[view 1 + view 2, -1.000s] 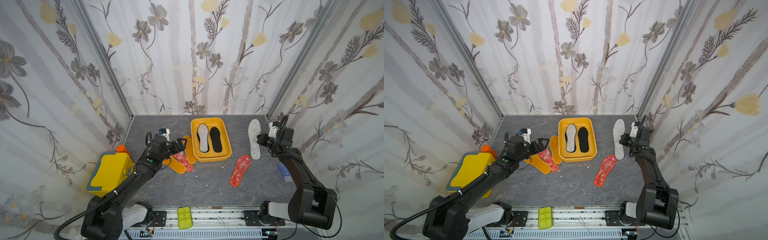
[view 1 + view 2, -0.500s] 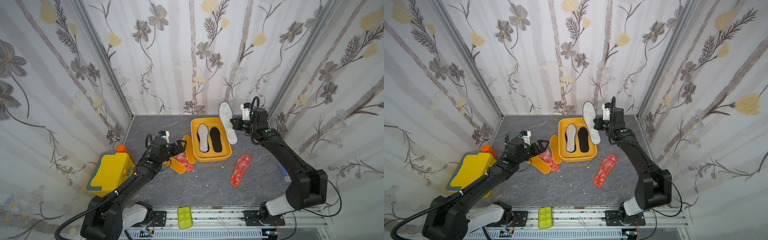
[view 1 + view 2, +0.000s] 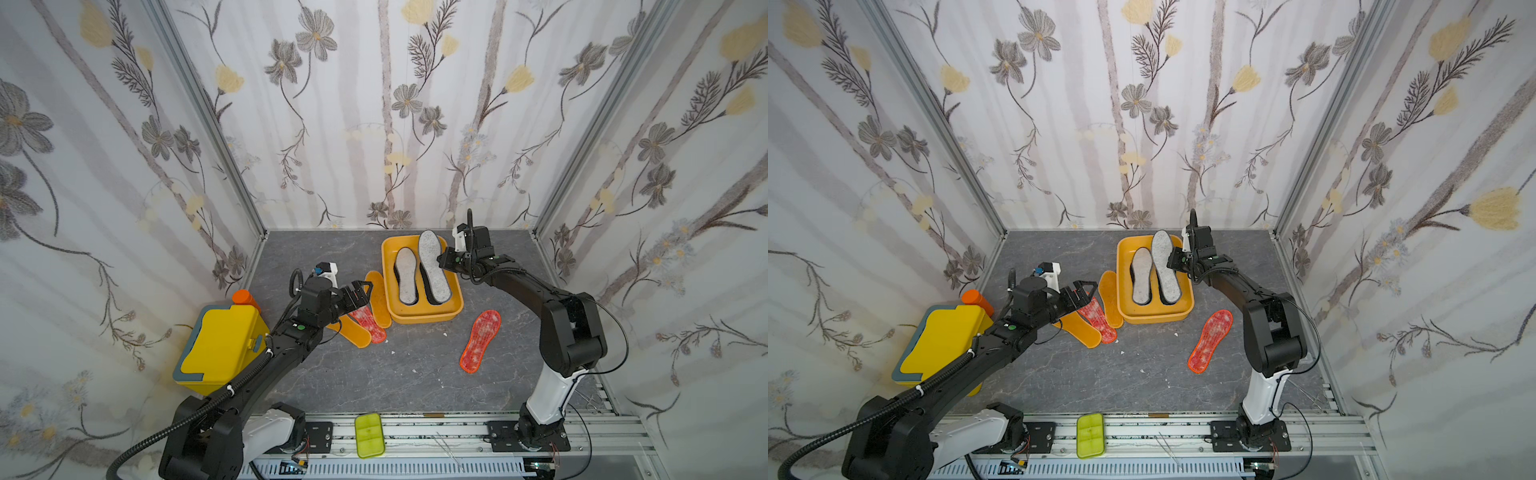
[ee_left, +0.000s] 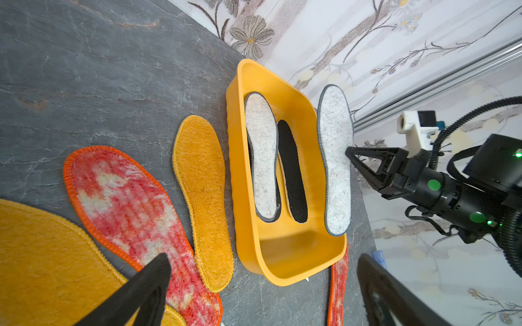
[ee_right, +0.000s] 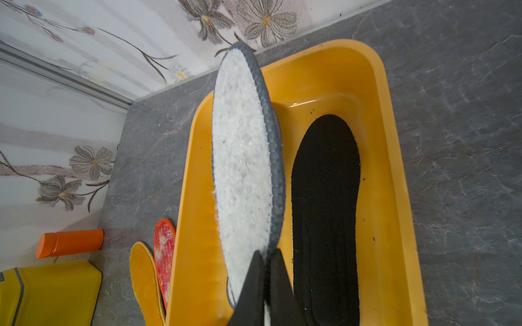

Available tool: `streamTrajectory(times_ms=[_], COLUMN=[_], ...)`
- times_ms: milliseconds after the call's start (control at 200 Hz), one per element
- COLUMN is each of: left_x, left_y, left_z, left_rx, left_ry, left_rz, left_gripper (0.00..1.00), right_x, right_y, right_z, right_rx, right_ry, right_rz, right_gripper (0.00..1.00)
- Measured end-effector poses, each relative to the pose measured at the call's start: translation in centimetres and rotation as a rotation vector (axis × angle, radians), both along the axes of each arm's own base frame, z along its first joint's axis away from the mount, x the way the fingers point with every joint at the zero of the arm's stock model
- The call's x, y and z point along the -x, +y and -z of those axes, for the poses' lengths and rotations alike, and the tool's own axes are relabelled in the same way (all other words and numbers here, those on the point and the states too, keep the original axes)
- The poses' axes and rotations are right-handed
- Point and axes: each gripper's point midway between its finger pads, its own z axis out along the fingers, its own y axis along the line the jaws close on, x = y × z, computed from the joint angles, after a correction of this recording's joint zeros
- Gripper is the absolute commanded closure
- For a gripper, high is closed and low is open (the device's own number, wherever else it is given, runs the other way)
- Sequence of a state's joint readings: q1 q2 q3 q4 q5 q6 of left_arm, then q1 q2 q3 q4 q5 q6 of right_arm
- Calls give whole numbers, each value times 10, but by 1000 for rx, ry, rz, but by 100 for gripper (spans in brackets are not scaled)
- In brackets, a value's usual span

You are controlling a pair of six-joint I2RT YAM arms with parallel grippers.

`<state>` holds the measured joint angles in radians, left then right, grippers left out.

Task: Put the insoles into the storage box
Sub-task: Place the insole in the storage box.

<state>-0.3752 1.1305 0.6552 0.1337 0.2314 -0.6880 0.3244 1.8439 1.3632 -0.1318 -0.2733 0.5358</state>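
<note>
1. There were two grey-white felt insoles: the lying felt insole [image 3: 406, 276] and the raised felt insole [image 3: 434, 266].
2. One black insole [image 4: 292, 172] showed plainly. A dark edge under the lying felt insole could not be told as a second.
3. There were two red-orange speckled insoles: the left speckled insole [image 3: 370, 326] and the right speckled insole [image 3: 481, 341].
4. There were two orange-yellow insoles: the left orange-yellow insole [image 3: 357, 334] and the right orange-yellow insole [image 3: 379, 297].
5. One storage box [image 3: 424, 318] was counted.
6. There was one each of the yellow lidded box [image 3: 224, 345], the orange cylinder [image 3: 245, 298] and the lime-green tray [image 3: 369, 434].
</note>
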Motion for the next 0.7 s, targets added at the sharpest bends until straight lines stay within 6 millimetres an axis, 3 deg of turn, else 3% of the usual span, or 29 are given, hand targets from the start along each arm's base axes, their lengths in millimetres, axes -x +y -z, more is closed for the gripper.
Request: streamTrajectory(times_ms=[175, 699], left_x=[0, 1], left_y=[1, 2], left_z=[-2, -1], left_rx=[1, -3], left_ry=[-5, -4], left_rz=[-2, -10], left_gripper=[0, 0], right_x=[-8, -23], right_y=[2, 2], right_z=[27, 60], right_rx=[35, 63], right_ry=[46, 101], right_rz=[30, 73], right_gripper=[100, 100])
